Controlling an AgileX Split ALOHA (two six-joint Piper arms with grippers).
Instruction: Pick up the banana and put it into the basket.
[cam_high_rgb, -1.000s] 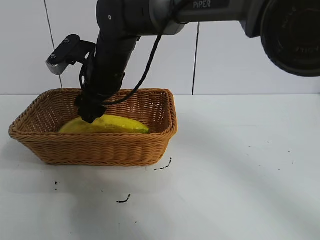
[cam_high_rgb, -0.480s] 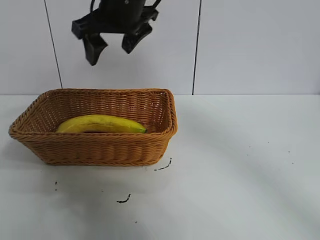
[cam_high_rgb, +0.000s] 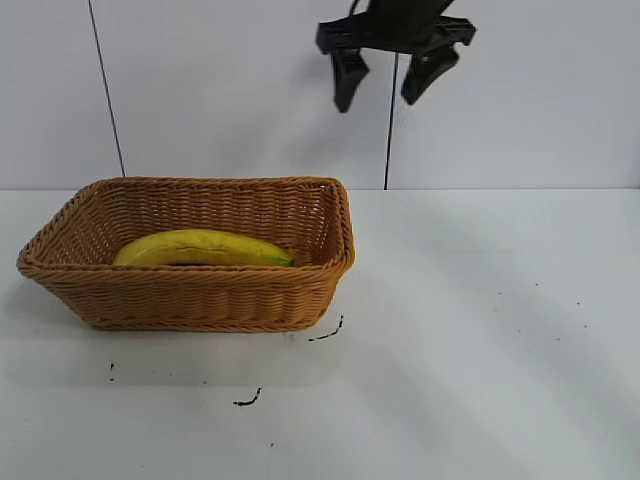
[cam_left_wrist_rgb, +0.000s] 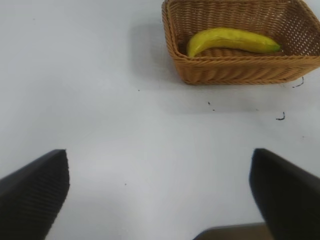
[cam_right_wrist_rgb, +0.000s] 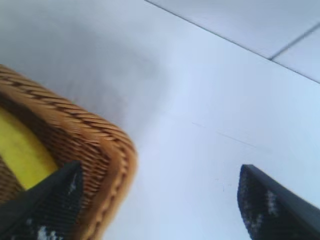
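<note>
The yellow banana (cam_high_rgb: 200, 247) lies flat inside the tan wicker basket (cam_high_rgb: 190, 290) at the table's left, with nothing touching it. My right gripper (cam_high_rgb: 377, 100) hangs high above the table, up and to the right of the basket's right end, open and holding nothing. In the right wrist view its open fingers (cam_right_wrist_rgb: 160, 170) frame the basket's corner (cam_right_wrist_rgb: 100, 145) and a piece of the banana (cam_right_wrist_rgb: 20, 155). My left gripper (cam_left_wrist_rgb: 159, 155) stands wide open over bare table, well away from the basket (cam_left_wrist_rgb: 240, 72) and the banana (cam_left_wrist_rgb: 230, 39).
A white table carries small black marks (cam_high_rgb: 327, 333) in front of the basket, with another mark (cam_high_rgb: 247, 401) nearer the front. A white panelled wall rises behind. To the right of the basket the tabletop stretches wide.
My right gripper has let go of the banana in the basket, risen clear, and swung up and to the right. The banana has settled flat in the basket.
</note>
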